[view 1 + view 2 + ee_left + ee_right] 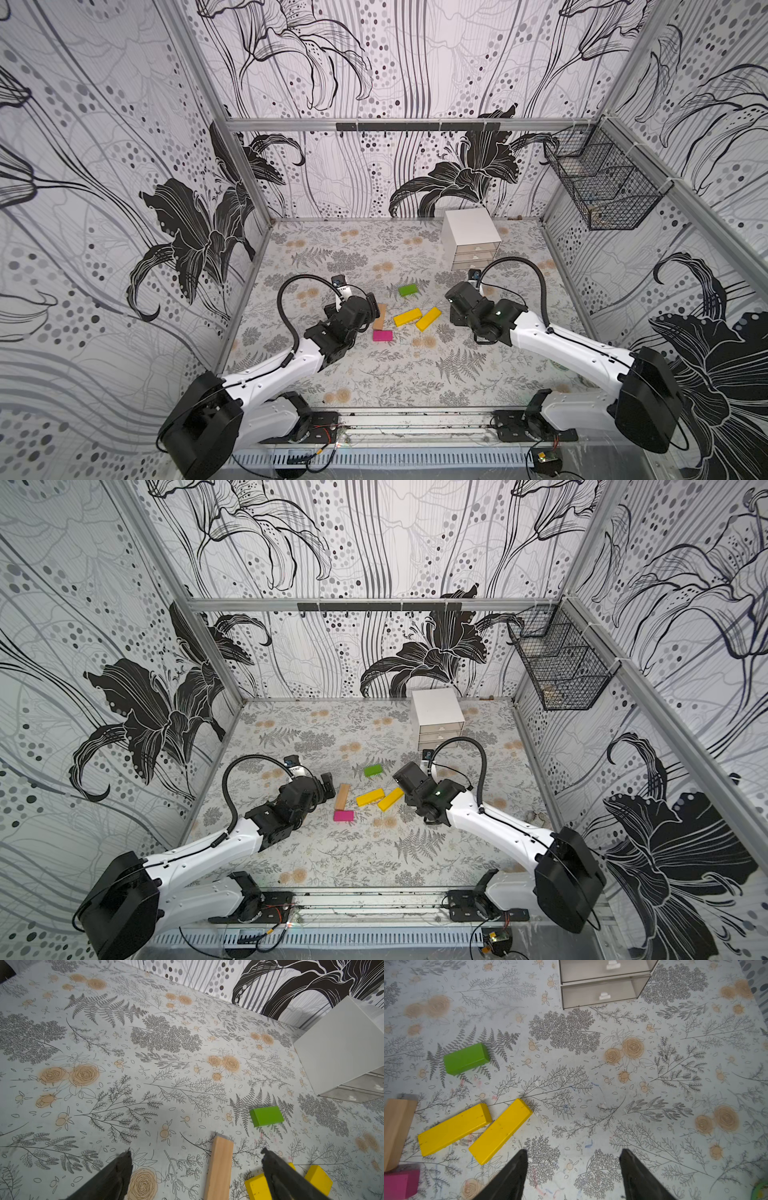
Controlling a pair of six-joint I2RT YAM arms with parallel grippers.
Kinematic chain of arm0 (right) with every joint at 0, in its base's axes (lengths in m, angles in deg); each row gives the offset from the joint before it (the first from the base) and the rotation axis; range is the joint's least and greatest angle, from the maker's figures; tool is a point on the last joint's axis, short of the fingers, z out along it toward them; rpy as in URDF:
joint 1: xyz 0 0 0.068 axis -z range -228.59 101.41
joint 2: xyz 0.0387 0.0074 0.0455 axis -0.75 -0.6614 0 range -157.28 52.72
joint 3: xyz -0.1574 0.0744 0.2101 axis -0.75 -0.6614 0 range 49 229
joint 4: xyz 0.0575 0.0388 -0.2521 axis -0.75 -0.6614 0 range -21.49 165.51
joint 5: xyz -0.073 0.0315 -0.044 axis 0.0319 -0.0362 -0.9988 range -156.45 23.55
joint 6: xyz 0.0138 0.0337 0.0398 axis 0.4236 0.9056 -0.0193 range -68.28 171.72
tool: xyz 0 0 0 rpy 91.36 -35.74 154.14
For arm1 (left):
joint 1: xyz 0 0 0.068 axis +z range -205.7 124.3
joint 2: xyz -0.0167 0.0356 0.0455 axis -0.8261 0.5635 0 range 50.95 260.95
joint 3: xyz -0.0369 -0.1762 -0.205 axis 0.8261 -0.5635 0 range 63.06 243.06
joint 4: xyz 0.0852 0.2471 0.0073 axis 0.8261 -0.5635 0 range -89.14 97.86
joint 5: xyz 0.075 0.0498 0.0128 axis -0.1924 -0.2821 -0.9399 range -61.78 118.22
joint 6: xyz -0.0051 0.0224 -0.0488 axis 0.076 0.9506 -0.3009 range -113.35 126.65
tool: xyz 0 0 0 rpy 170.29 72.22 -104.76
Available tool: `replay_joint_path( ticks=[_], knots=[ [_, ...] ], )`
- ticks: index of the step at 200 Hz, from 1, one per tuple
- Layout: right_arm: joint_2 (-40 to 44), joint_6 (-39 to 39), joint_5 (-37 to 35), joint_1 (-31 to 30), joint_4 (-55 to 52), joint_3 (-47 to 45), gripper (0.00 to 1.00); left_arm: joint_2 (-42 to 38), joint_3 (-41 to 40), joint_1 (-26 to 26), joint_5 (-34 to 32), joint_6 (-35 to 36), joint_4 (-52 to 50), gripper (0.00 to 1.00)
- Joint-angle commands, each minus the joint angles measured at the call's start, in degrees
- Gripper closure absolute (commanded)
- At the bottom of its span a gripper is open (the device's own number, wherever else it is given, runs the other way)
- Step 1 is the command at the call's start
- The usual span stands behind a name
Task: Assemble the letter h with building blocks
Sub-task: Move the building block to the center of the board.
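The building blocks lie loose and flat mid-table, and no letter h shows among them. The tan block [379, 316] lies just to the right of my open left gripper [196, 1151], which touches nothing. The pink block [382, 336] sits at the tan block's near end. Two yellow blocks [407, 317] [428, 319] lie side by side at a slant, to the right of the tan one. The green block [408, 289] lies apart, farther back. My right gripper [574, 1151] hovers open over bare table, to the right of the nearer yellow block [500, 1130].
A white three-drawer box [471, 237] stands at the back right, just beyond the right arm. A black wire basket [602, 183] hangs on the right wall. Patterned walls close in the table on three sides.
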Motion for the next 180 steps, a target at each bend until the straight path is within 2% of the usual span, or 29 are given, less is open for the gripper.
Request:
replay_joint_path(
  ticks=[1, 26, 47, 97, 127, 146, 180],
  knots=[
    [-0.68, 3.75, -4.44, -0.36, 0.34, 0.47, 0.26, -0.23, 0.02, -0.12, 2.02, -1.51, 2.74, 0.01],
    [-0.27, 1.85, -0.01, -0.36, 1.33, 1.09, 0.27, 0.35, 1.29, -0.07, 1.34, -3.39, -1.13, 0.01],
    [-2.07, 0.58, 4.1, -0.36, 1.85, 2.64, 0.27, 1.01, 1.43, -0.08, 1.36, -4.42, -2.55, 0.13],
    [-6.54, 1.78, 9.56, -0.36, 1.49, 4.6, 0.29, 4.75, 2.22, -0.11, 7.29, -4.67, -0.45, 0.28],
    [-8.28, 2.26, 12.43, -0.45, 2.0, 4.85, 0.3, 10.19, 4.08, -0.07, 11.54, -4.76, 2.15, 0.36],
    [-9.69, 2.84, 14.93, -0.78, 2.88, 4.79, 0.31, 13.9, 5.54, -0.11, 12.5, -5.75, 2.1, 0.37],
    [-11.58, 3.73, 15.27, -2.03, 3.77, 4.71, 0.31, 17.32, 5.96, -0.08, 13.54, -7.08, 2.72, 0.37]
  ],
)
